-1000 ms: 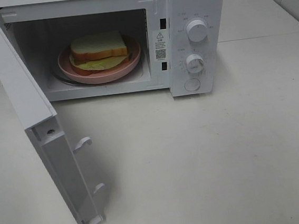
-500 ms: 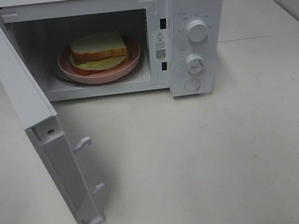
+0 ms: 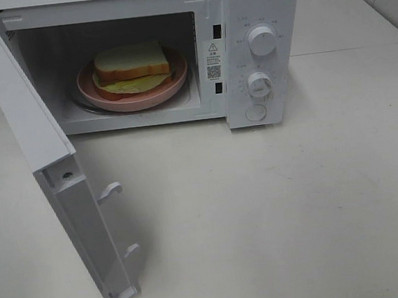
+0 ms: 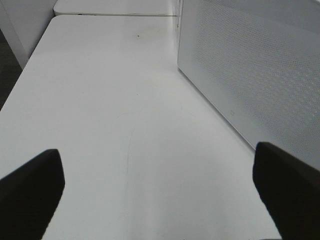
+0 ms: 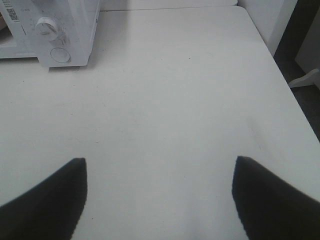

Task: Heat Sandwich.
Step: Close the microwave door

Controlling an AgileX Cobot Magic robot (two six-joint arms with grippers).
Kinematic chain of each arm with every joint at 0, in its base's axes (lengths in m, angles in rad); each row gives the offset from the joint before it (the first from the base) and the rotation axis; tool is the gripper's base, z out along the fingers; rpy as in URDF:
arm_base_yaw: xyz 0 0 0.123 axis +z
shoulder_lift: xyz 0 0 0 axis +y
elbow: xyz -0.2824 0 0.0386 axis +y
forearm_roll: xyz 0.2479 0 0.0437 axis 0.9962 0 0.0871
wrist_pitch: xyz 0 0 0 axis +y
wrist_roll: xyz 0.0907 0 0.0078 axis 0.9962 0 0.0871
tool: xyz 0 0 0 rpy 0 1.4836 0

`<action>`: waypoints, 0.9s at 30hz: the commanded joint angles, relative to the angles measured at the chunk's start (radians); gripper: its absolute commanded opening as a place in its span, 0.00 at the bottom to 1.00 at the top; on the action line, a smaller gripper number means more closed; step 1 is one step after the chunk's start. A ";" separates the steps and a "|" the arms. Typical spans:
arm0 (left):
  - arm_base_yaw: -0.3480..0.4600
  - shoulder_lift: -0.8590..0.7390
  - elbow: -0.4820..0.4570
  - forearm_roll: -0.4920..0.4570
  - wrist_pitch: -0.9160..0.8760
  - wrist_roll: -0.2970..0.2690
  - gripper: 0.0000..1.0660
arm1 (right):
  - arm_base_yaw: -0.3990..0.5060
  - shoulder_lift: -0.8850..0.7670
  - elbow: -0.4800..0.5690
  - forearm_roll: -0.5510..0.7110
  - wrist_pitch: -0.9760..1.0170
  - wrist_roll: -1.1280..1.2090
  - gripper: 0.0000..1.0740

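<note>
While the microwave (image 3: 257, 16) has its door (image 3: 31, 130) swung wide, the sandwich (image 3: 132, 65) lies on the pink plate (image 3: 177, 85) inside it. Left gripper (image 4: 157, 167) and right gripper (image 5: 160, 170) hang over the white table (image 3: 296, 203), jaws spread apart, holding nothing.

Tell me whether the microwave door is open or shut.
Open. The door stands swung wide to the left, leaving the sandwich on its plate in plain view inside.
</note>
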 commanded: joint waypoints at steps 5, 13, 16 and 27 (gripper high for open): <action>-0.002 -0.026 0.003 -0.010 -0.005 0.000 0.91 | -0.003 -0.028 0.004 0.002 -0.012 -0.003 0.71; -0.002 -0.026 0.003 -0.010 -0.005 0.000 0.91 | -0.003 -0.028 0.004 0.002 -0.012 -0.003 0.71; -0.002 -0.026 0.003 -0.010 -0.005 0.000 0.91 | -0.003 -0.028 0.004 0.002 -0.012 -0.003 0.71; -0.002 -0.026 0.003 -0.010 -0.005 0.000 0.91 | -0.003 -0.028 0.004 0.002 -0.012 -0.003 0.71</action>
